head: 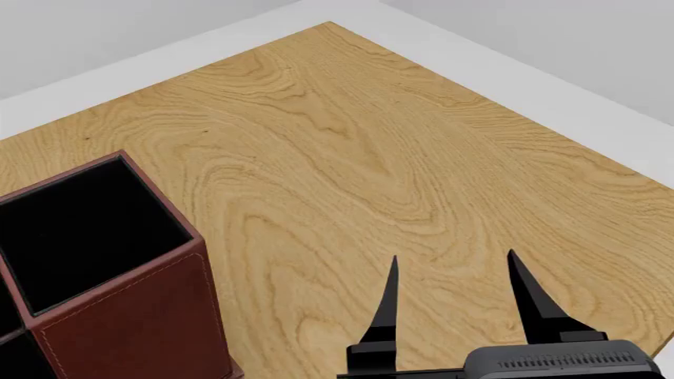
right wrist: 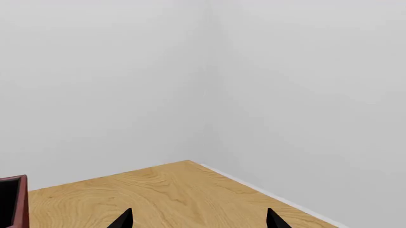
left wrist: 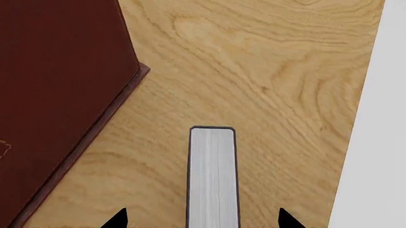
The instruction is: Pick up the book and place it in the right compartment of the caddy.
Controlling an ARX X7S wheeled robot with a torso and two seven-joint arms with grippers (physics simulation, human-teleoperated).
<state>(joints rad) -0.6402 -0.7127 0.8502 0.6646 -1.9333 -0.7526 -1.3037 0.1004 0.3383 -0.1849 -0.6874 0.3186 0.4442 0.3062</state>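
The book [left wrist: 212, 175] stands on the wooden table with its white page edges facing the left wrist camera. My left gripper [left wrist: 203, 219] is open, with one fingertip on each side of the book and a gap to both. The caddy's red-brown outer wall [left wrist: 57, 90] is close beside the book. In the head view the caddy [head: 137, 316] is at the lower left, and its squarish black-lined right compartment [head: 74, 229] is empty. The book and my left gripper are out of the head view. My right gripper [head: 458, 296] is open and empty above the table, to the right of the caddy.
The wooden table [head: 348, 158] reaches to a far corner, with white floor beyond its edges. In the left wrist view the table edge [left wrist: 358, 142] runs close to the book. The right wrist view shows the caddy's corner [right wrist: 16, 199] and grey walls.
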